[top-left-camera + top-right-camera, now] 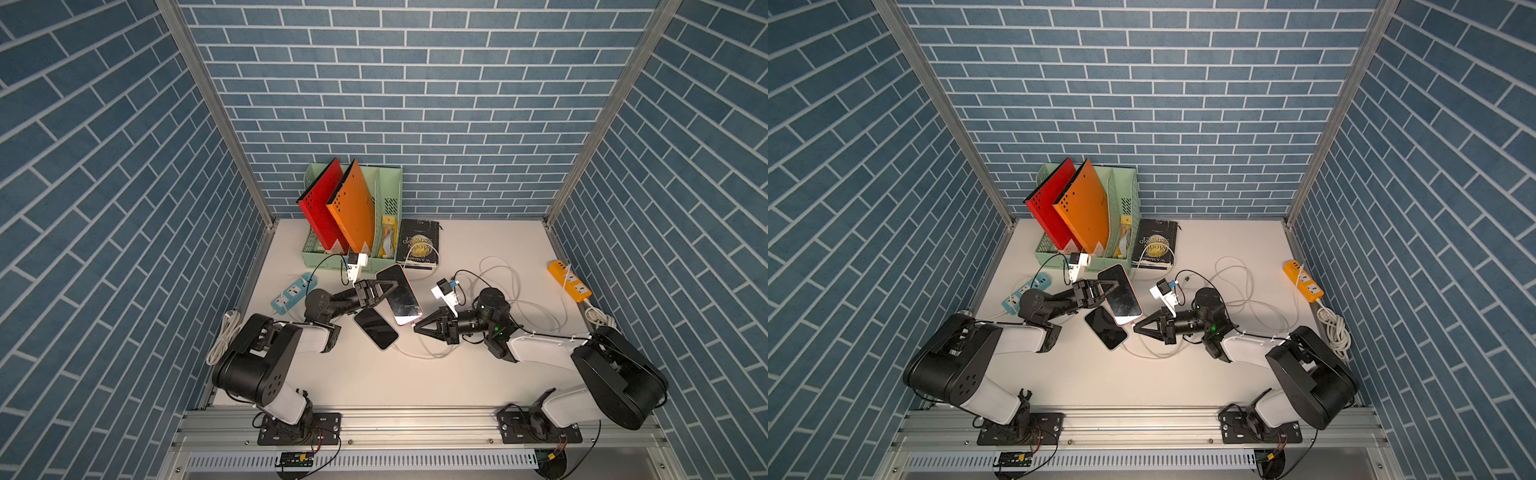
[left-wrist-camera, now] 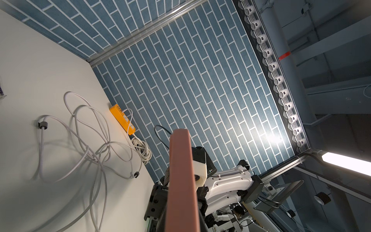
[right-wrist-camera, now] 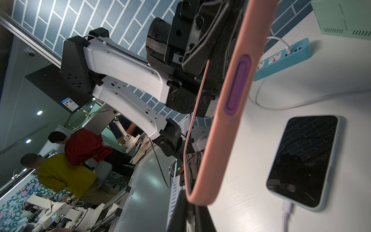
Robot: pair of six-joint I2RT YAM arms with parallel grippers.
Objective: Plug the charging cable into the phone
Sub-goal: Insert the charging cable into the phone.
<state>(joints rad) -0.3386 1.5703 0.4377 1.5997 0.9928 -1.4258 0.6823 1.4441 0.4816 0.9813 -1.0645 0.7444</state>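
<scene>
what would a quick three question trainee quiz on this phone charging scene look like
1. Multiple choice: which gripper holds the lifted phone?
A left gripper
B right gripper
C neither
2. True or false: the phone lying flat on the table has nothing plugged into it.
3. Fill in: the right gripper holds the white charging cable at the bottom edge of the ___-cased phone.

Key: 1 A; 2 false; 3 pink
</scene>
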